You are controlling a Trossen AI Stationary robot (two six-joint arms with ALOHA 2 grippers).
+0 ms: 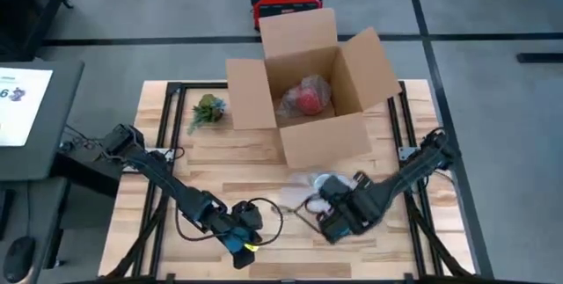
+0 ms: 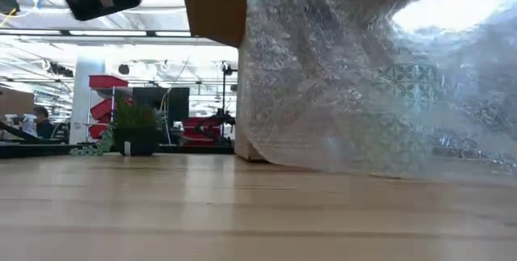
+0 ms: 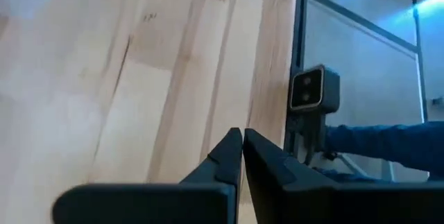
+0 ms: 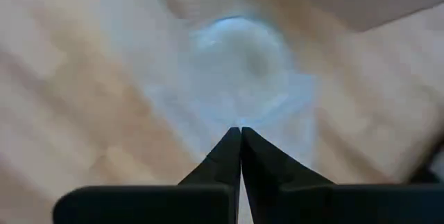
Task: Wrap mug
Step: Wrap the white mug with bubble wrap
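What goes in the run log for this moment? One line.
left claw: shut, table front edge | right claw: shut, over bubble wrap | box: open

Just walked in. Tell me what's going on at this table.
A two-armed robot is wrapping a mug in bubble wrap. The mug lies under a sheet of bubble wrap near the table's front, just in front of an open cardboard box that already holds a wrapped red item. The right gripper sits at the wrap's front edge, fingers shut. The left gripper waits near the front edge, also shut. A small potted plant stands left of the box.
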